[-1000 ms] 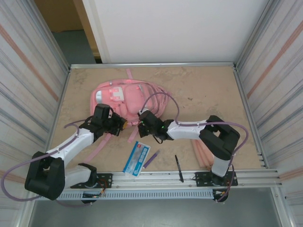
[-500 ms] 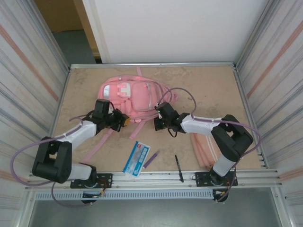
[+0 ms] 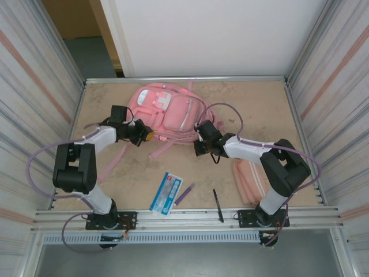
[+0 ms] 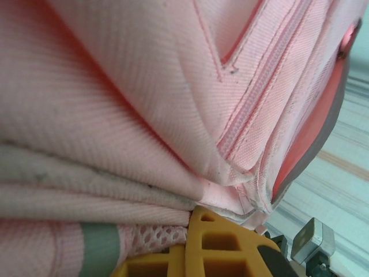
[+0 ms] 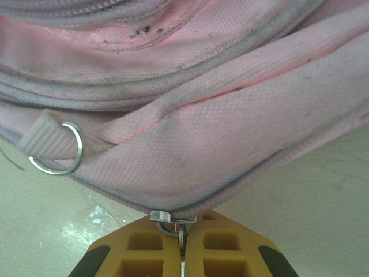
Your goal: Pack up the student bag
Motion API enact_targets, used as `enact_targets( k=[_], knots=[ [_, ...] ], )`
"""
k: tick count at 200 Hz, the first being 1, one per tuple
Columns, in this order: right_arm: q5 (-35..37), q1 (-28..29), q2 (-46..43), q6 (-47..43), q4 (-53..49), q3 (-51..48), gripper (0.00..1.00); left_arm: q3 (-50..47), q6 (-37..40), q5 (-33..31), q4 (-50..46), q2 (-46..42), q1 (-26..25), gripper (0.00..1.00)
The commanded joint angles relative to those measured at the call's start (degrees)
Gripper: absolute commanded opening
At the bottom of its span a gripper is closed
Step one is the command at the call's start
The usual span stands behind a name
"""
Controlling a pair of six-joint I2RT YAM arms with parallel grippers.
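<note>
Here the student bag (image 3: 170, 109) lies flat at the far middle of the table (image 3: 259, 109), its straps trailing toward the arms. The right gripper (image 3: 200, 143) is clenched on the metal zipper pull (image 5: 170, 221) at the bag's near right edge. The left gripper (image 3: 142, 136) looks clamped on the fabric seam at the near left corner.

To open the zip well, the left should act as anchor and hold the fabric taut. The right should draw the pull along the line of the teeth rather than lifting, or the whole bag will likely slide instead.

Against the earlier top views, the bag has shifted a little to the right and toward the far edge and turned, and both arms have reached out with it. The blue-and-white packet (image 3: 167, 193), purple pen (image 3: 184, 194), black pen (image 3: 217, 205) and slim pink pencil case (image 3: 247, 180) sit where they did.
</note>
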Motion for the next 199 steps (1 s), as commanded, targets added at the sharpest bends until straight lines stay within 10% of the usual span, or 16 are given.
enact_targets(
  k=[1,47,95,199],
  knots=[
    [2.62,-0.71,-0.30,-1.24,-6.44,1.06,0.00,6.63,9.15,-2.00,-4.74,2.88,2.97,0.00],
    [-7.19,1.02,0.27,-0.99,-4.68,3.90,0.00,18.65,15.65,-9.36,-9.51,10.07,4.66,0.07],
    [-9.87,6.13,5.06,2.29,-2.58,12.78,0.00,18.36,13.71,-16.83,-11.27,5.87,3.82,0.52],
    [-17.09,11.84,9.61,3.43,0.44,15.87,0.00,-12.09,-5.79,-22.96,1.25,-15.47,-6.28,0.57]
  ],
)
